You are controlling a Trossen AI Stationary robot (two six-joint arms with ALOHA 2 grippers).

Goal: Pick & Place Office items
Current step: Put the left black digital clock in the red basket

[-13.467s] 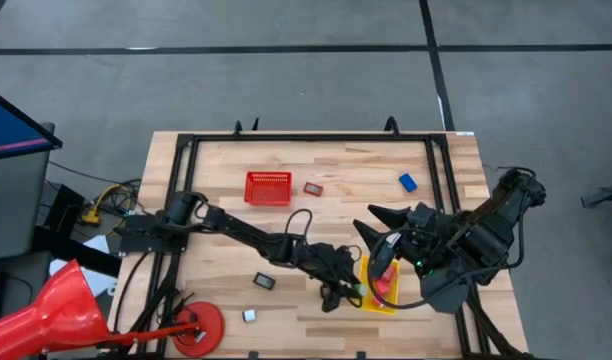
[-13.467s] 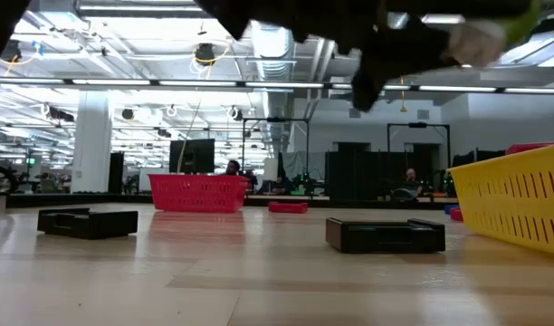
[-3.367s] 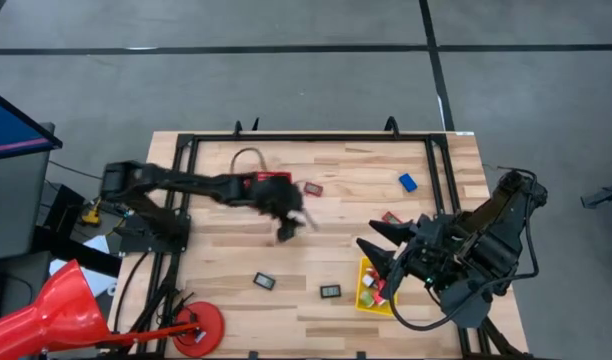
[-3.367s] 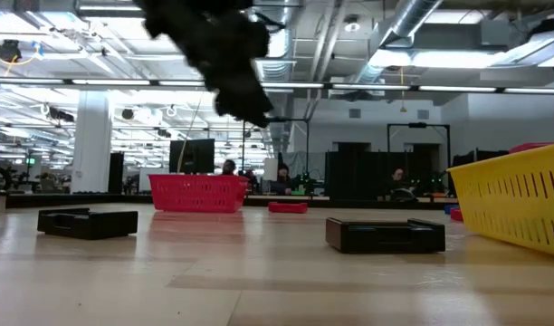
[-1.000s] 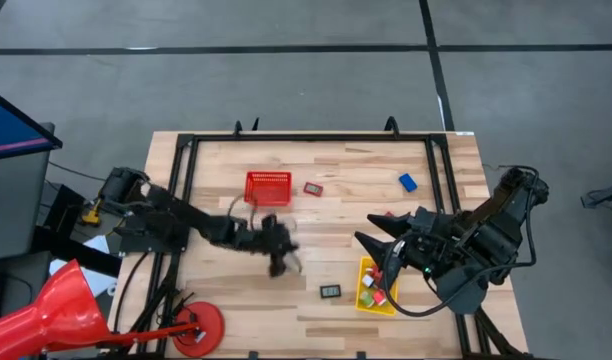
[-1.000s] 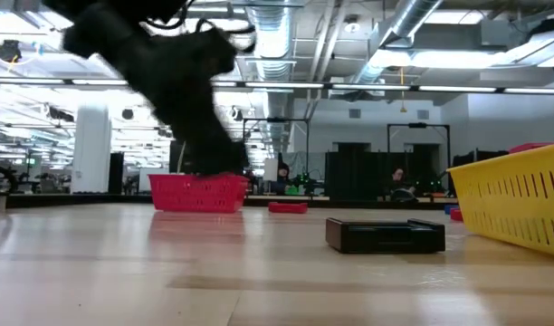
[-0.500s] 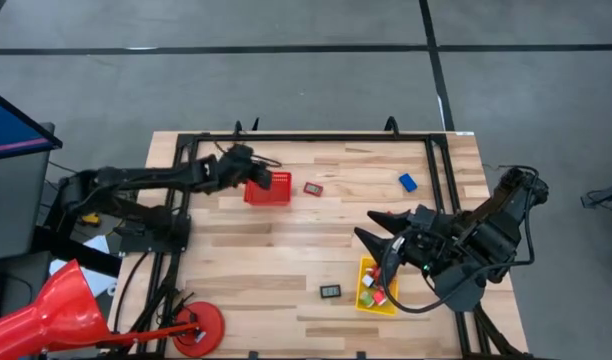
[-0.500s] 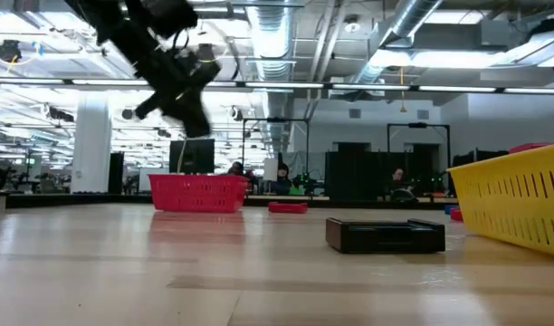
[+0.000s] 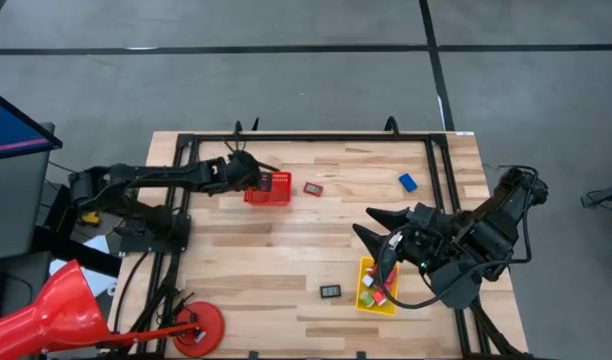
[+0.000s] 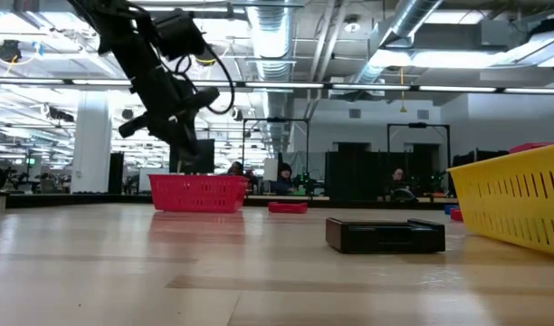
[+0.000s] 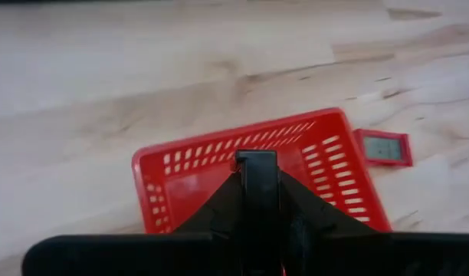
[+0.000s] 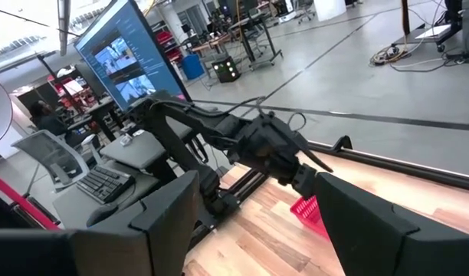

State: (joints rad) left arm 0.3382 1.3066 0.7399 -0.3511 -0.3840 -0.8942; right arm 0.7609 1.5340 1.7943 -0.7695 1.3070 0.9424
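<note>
High view. Left gripper (image 9: 254,178) hangs over the far-left edge of the red mesh basket (image 9: 274,188) at the far-left part of the table (image 9: 286,260). Jaws closed together; whether they pinch an item cannot be told here. Red-framed flat piece (image 9: 314,187) lies just beside the basket, on its right. Blue block (image 9: 408,182) sits well apart toward the far right. Dark flat rectangle (image 9: 330,291) lies near the front, just left of the yellow bin (image 9: 364,296). Bin holds small red, green and pale pieces (image 9: 375,290). Right gripper (image 9: 371,225) hovers above the bin's far end, jaws spread wide, nothing in them.

Low view. Left gripper (image 10: 185,145) hangs tilted above the red basket (image 10: 197,193), clear of its rim. Dark flat rectangle (image 10: 385,234) rests on the table in the middle ground; red flat piece (image 10: 287,207) farther back. Yellow bin wall (image 10: 517,205) at right.

Left wrist view. Jaws pressed together on a narrow dark slab (image 11: 259,184), directly over the basket's open floor (image 11: 192,182); what the slab is cannot be told. Red-framed flat piece with pale face (image 11: 382,147) lies on the table just outside the basket's wall, not touching the jaws.

Right wrist view. Own fingers (image 12: 173,207) wide apart, empty. Between them, farther off, the left arm (image 12: 257,146) reaches over the red basket (image 12: 305,208).
</note>
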